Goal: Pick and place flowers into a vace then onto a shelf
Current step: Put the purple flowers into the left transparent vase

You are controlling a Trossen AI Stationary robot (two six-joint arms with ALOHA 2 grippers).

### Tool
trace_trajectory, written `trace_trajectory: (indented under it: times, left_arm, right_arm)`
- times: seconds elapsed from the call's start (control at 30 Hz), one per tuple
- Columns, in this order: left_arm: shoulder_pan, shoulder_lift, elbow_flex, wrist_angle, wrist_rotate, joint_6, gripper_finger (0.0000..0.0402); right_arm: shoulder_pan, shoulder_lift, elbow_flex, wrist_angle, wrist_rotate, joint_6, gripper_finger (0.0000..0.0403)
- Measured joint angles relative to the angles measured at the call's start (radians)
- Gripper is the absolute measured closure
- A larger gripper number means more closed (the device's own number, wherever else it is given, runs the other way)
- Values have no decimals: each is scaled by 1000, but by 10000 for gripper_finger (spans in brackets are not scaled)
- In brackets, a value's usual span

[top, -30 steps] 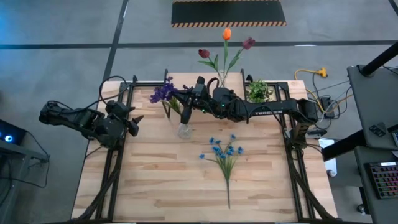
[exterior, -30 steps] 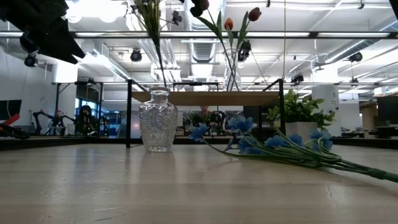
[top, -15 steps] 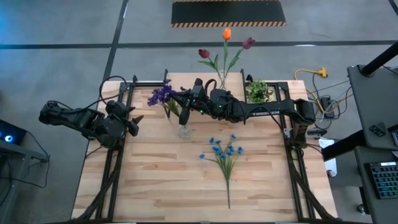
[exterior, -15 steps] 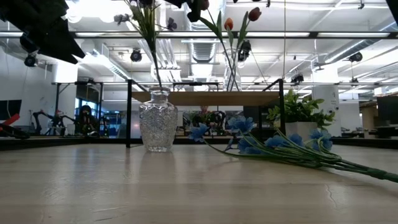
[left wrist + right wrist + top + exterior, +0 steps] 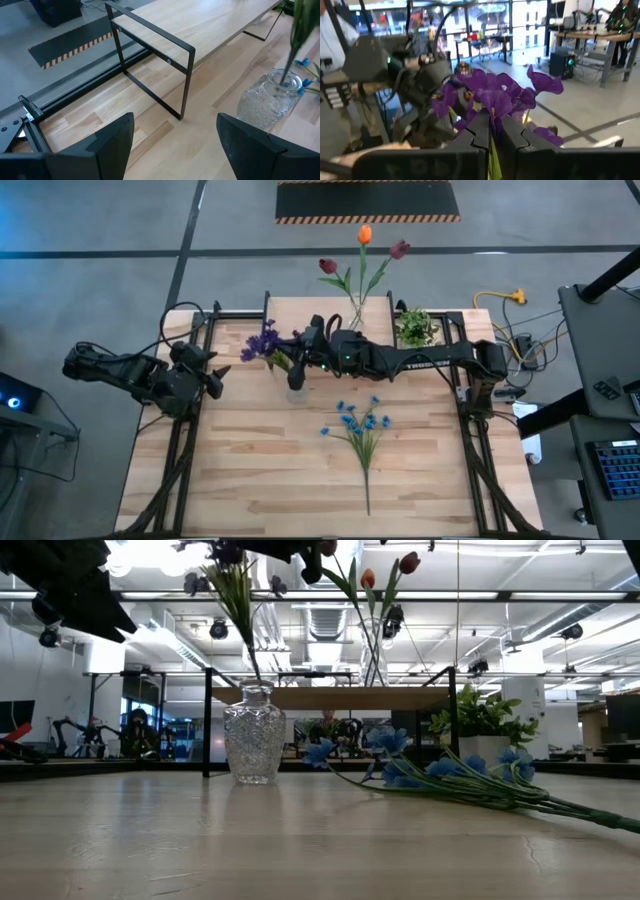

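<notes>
A purple bunch of flowers (image 5: 260,340) stands over the cut-glass vase (image 5: 254,735), and my right gripper (image 5: 302,346) is shut on its green stems. The stems' lower end (image 5: 286,75) reaches into the vase's mouth. Blue flowers (image 5: 360,425) lie flat on the tabletop right of the vase. The tulips (image 5: 362,255) stand in a tall glass on the shelf (image 5: 330,697). My left gripper (image 5: 218,375) waits open near the table's left edge, with nothing between its fingers (image 5: 112,142). My right gripper pinches the purple bunch's green stems (image 5: 493,150) between its two fingers, just below the blooms (image 5: 490,95). The fingers lie level, come from the table's right side and cross the stems. The bunch stands nearly upright, its lower end inside the vase's neck.
A small potted plant (image 5: 415,327) stands at the back right beside the shelf. The shelf's black legs (image 5: 186,80) stand just behind the vase. Bare planks stretch along the table's near side (image 5: 270,480).
My right gripper has moved a little toward the table's left edge and down, still shut on the purple bunch. The blooms have sunk with it, and the stems have come in over the vase's neck.
</notes>
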Motion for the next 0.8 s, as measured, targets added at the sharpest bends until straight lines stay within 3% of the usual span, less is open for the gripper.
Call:
trace_trajectory:
  times: [0.5, 0.8]
  left_arm:
    - [0, 0, 0, 0, 0, 0, 135]
    - [0, 0, 0, 10, -1, 0, 135]
  right_arm:
    - [38, -86, 0, -341, 1, 4, 394]
    - [47, -149, -5, -611, 1, 87, 394]
